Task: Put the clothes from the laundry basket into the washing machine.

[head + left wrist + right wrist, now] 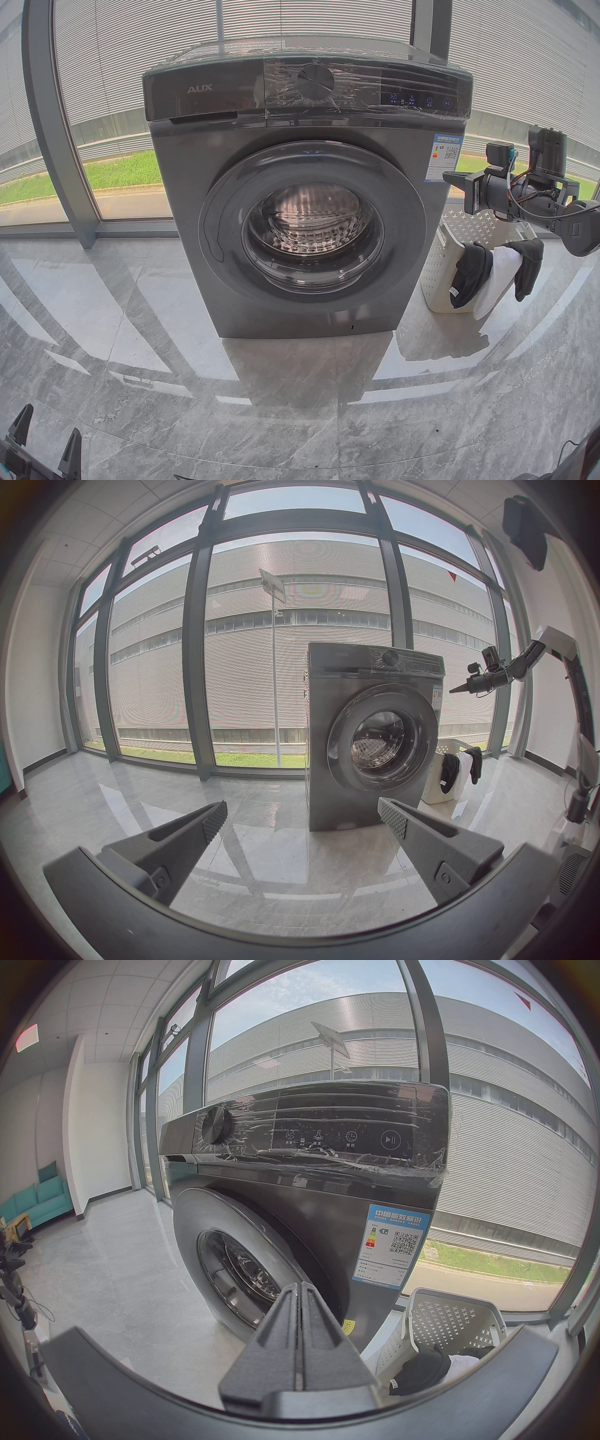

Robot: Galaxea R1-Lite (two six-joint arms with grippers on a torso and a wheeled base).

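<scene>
A: While your washer (306, 187) stands door shut, what's beside it?
B: Your basket (437, 275), just right of it, clothes (472, 275) draped over its rim. Your right gripper (300, 1294), above them, is pinched together, empty; your left gripper (302, 808), down low, gapes wide, empty.

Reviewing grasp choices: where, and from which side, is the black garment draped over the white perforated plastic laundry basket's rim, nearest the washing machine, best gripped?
Probably the fold where the black garment crosses the rim of the laundry basket, from above: cloth bunches there, while the hanging part lies flat against the wall. The shut right gripper must open first.
</scene>
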